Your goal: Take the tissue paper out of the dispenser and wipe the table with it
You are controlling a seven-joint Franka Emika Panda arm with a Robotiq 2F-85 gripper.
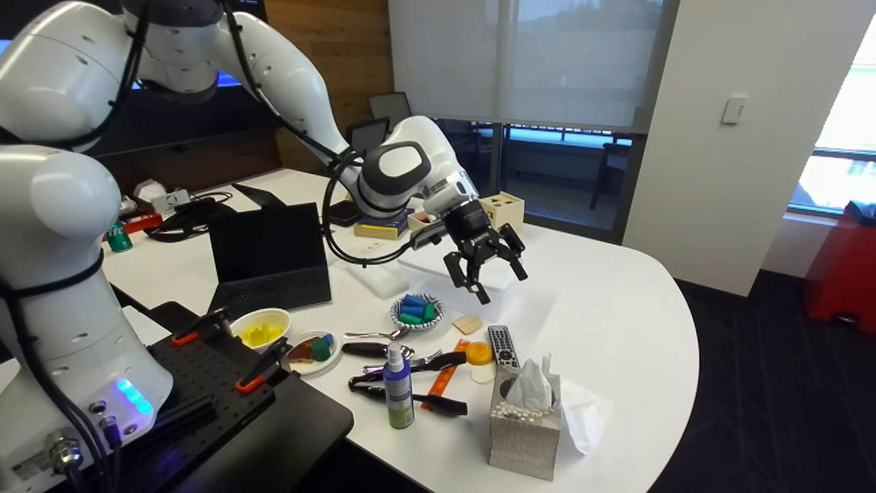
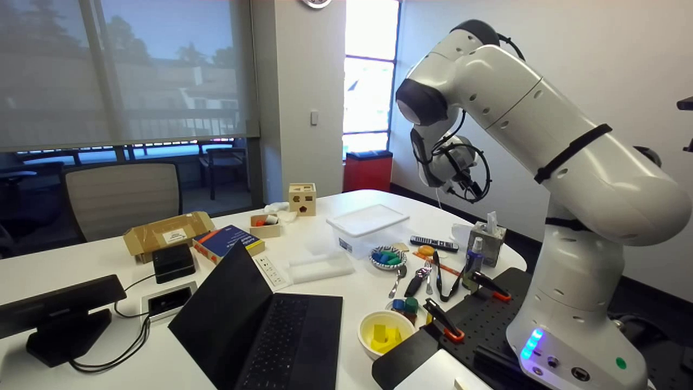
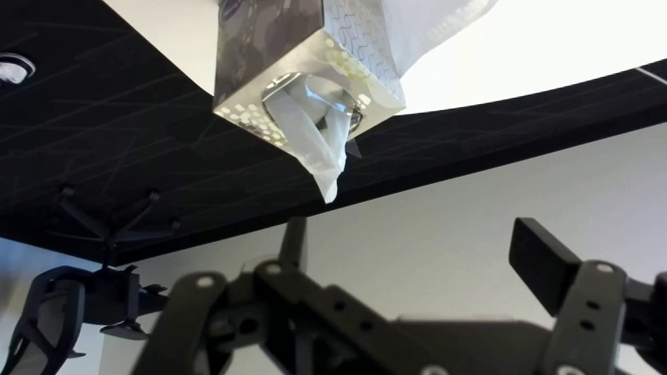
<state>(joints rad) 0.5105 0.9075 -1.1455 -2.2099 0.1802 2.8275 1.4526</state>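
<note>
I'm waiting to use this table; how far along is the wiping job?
Done: nothing for certain; a loose white sheet lies beside the dispenser, but its origin isn't shown.
In hand: nothing; the gripper is open, empty and clear of the tissue paper poking from the dispenser's top.
Left, probably: gripping it, pulling it free and wiping the table.

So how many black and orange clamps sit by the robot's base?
2, in both exterior views, on the black board: one clamp nearer the bowl of yellow pieces, another clamp nearer the spray bottle. The robot's base could hide more.
</note>
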